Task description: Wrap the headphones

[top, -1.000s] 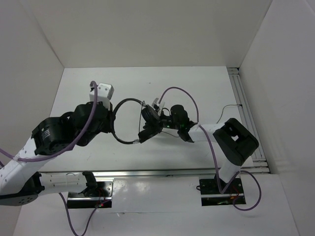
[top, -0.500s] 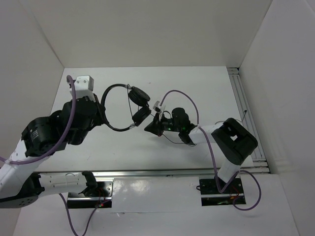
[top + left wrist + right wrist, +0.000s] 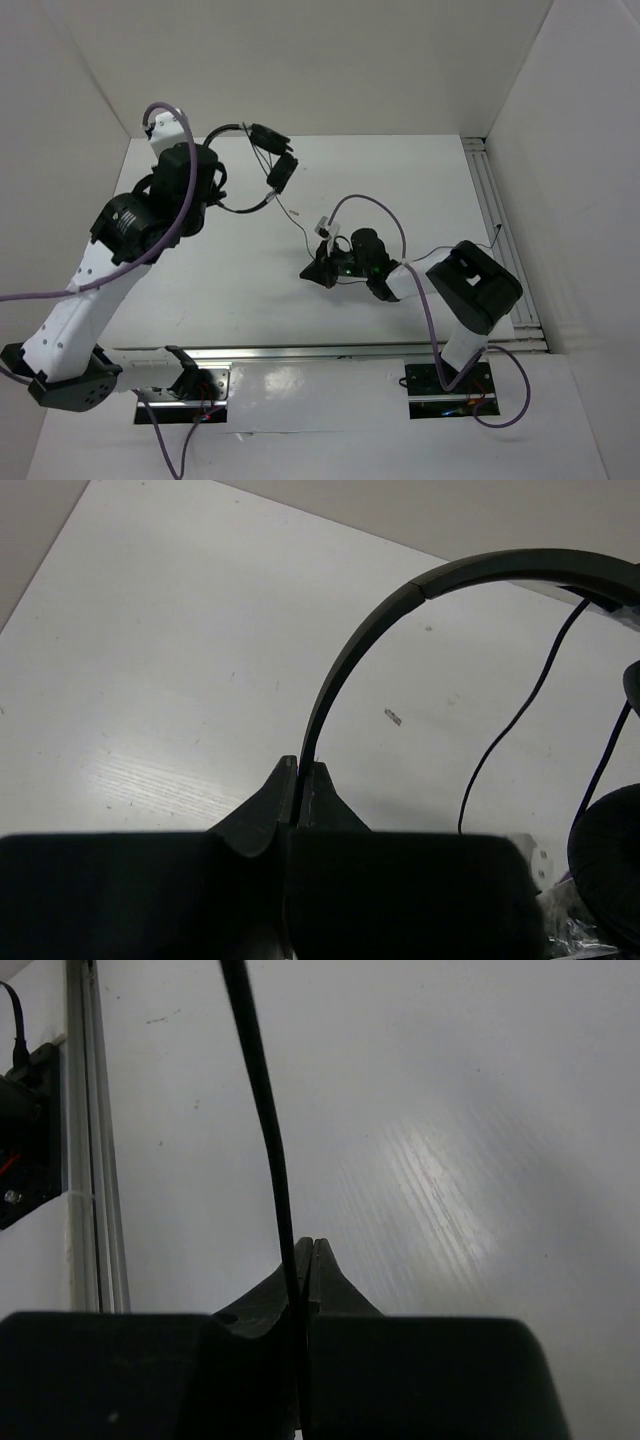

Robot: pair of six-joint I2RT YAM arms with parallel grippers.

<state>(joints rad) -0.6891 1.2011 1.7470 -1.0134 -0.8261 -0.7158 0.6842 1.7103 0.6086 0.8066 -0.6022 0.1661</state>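
The black headphones hang in the air at the back left of the table, their two ear cups side by side. My left gripper is raised high and shut on the thin headband, which arches up and to the right in the left wrist view. The thin black cord runs from the ear cups down to my right gripper, which sits low over the table's middle. In the right wrist view the right gripper is shut on the cord, which rises straight up from the pads.
A metal rail runs along the table's right edge, and the one along the front edge shows in the right wrist view. White walls close in the table on the left, back and right. Purple robot cables loop above both arms.
My left arm has lifted and swung the headphones up and toward the back left. The cord now stretches longer between the ear cups and my right gripper, which shifted slightly.
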